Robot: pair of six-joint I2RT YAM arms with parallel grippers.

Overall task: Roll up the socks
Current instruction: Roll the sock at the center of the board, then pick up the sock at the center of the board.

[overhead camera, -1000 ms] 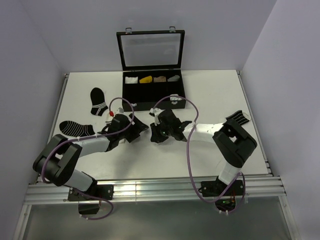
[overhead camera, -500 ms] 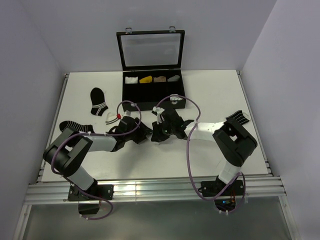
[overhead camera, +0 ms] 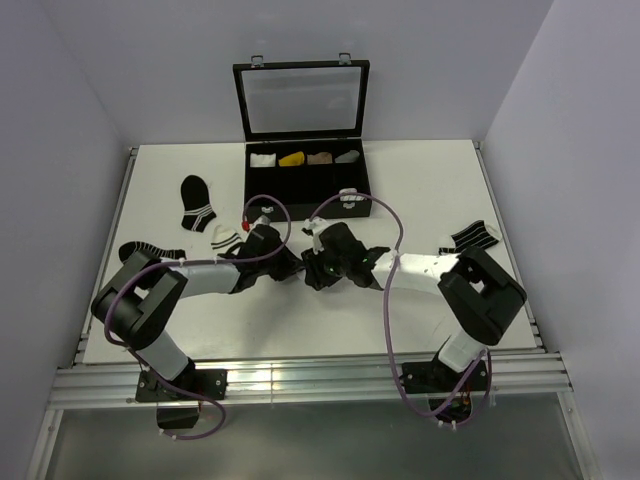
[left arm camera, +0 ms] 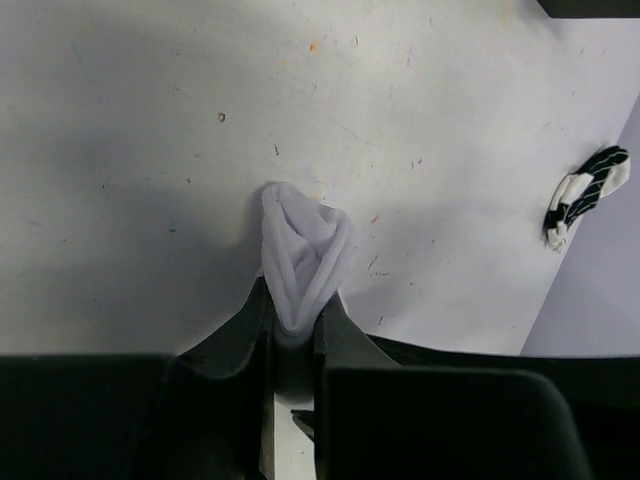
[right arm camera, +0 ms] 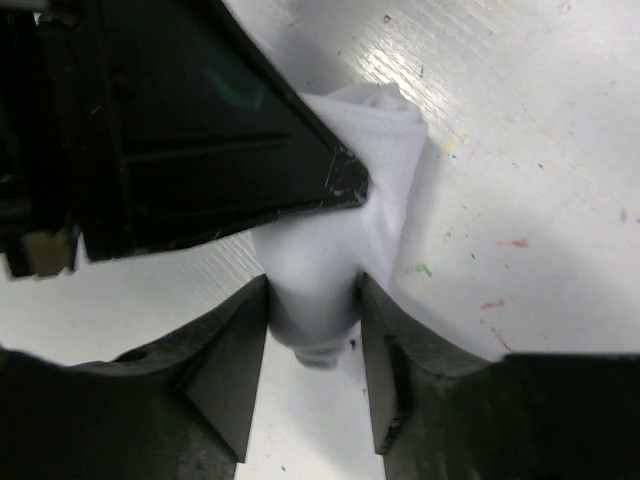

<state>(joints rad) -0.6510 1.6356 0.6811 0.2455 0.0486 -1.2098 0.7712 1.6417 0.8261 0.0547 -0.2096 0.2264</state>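
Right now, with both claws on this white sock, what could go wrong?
The left claw pinches only one end of the white sock, so it may slip out and unroll. The right claw is opening around the same sock close beside it; the claws could bump, or stretch the sock.

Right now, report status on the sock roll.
Left gripper pinched on white sock. Right gripper opening around same sock, opposite side. Small white-black bundle lies beside left arm, untouched.
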